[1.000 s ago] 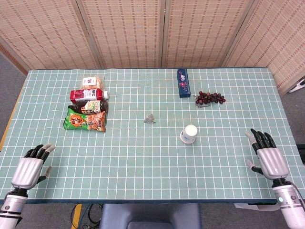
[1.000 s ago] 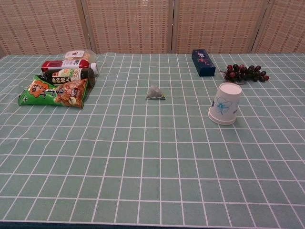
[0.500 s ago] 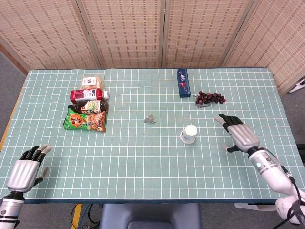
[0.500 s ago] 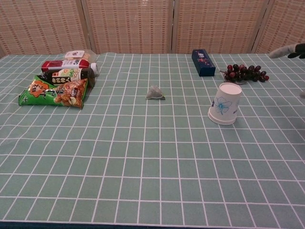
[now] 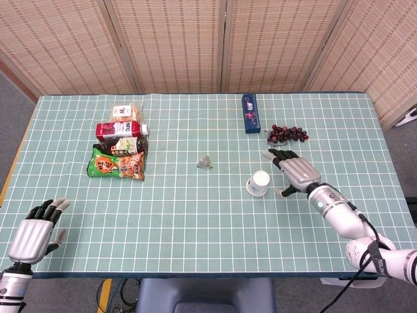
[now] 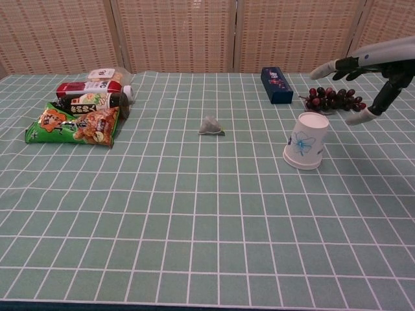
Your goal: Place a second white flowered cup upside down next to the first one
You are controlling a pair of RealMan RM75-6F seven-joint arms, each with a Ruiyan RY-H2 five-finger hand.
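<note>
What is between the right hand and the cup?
Nothing: in the head view only bare table separates the open right hand from the upside-down cup; the chest view shows the same gap.

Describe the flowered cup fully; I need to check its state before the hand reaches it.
The white flowered cup looks like paper, with a pale blue flower printed on its side. It stands upside down, wide rim on the green gridded tablecloth, flat base up. It sits right of centre, in front of the grapes. Nothing touches it but the cloth: the right hand hovers open just to its right, fingers spread, apart from it.
</note>
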